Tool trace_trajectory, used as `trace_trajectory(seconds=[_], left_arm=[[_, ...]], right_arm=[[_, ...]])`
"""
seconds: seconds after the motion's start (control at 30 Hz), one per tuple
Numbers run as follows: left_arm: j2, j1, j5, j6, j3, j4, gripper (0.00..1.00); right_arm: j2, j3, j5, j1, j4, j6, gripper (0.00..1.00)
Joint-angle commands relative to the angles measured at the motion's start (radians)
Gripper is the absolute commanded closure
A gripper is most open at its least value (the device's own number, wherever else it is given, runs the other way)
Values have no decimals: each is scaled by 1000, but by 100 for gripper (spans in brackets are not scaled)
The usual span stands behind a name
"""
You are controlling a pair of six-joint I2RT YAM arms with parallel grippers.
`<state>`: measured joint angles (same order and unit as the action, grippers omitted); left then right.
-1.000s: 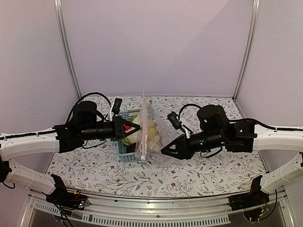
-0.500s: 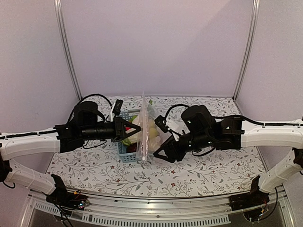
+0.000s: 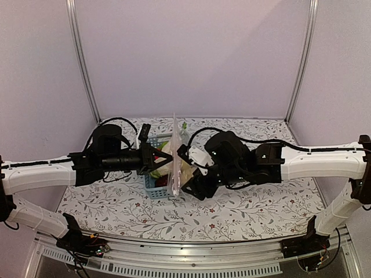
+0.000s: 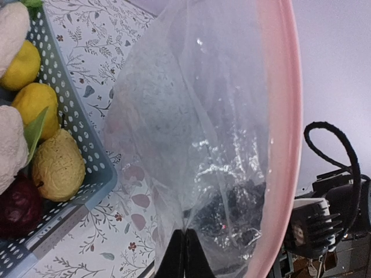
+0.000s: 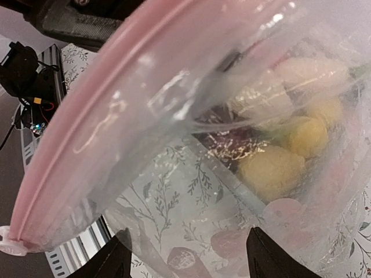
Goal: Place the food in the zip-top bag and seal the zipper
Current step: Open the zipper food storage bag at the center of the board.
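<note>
Zip-top bag [image 3: 175, 145], seen from above, stands upright beside a blue basket [image 3: 152, 186] on our floral-print table [image 3: 232, 214], pale lilac walls [image 3: 191, 58] around. At the left wrist we see the left gripper [image 4: 184, 255] pinched tight on its film, lemons [image 4: 55, 165] in the basket. At the right wrist, the right gripper [image 5: 189, 243] spreads wide below its pink zipper [image 5: 104, 110].
</note>
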<state>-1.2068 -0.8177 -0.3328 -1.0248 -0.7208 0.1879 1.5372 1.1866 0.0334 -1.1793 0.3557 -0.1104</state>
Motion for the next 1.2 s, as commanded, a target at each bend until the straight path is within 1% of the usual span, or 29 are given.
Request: trace_trajectory(seconds=[0.0, 0.07, 0.13, 0.33, 0.43, 0.47, 0.63, 0.83, 0.9, 1.17], left_arm=[[-5, 16, -3, -14, 4, 5, 100], [-5, 17, -3, -14, 7, 5, 100], [-6, 17, -3, -14, 10, 6, 100], [-5, 20, 2, 0, 14, -5, 100], [8, 27, 18, 21, 14, -34, 100], [13, 31, 23, 26, 14, -47, 100], [46, 54, 39, 48, 23, -83, 100], [76, 76, 48, 67, 29, -120, 100], [81, 79, 48, 69, 31, -124, 100], [100, 86, 67, 64, 52, -127, 100]], right_arm=[[46, 43, 115, -8, 26, 17, 32], [59, 55, 142, -8, 26, 14, 35], [70, 60, 156, -7, 20, 7, 43], [71, 62, 170, -8, 6, -23, 84], [49, 45, 195, -9, 3, -56, 99], [40, 36, 204, -9, 3, -67, 100], [-31, -39, 237, -8, -10, -157, 100], [-118, -122, 150, -8, -49, -246, 100], [-141, -142, 144, -7, -55, -273, 100], [-222, -225, 187, -8, -83, -366, 100]])
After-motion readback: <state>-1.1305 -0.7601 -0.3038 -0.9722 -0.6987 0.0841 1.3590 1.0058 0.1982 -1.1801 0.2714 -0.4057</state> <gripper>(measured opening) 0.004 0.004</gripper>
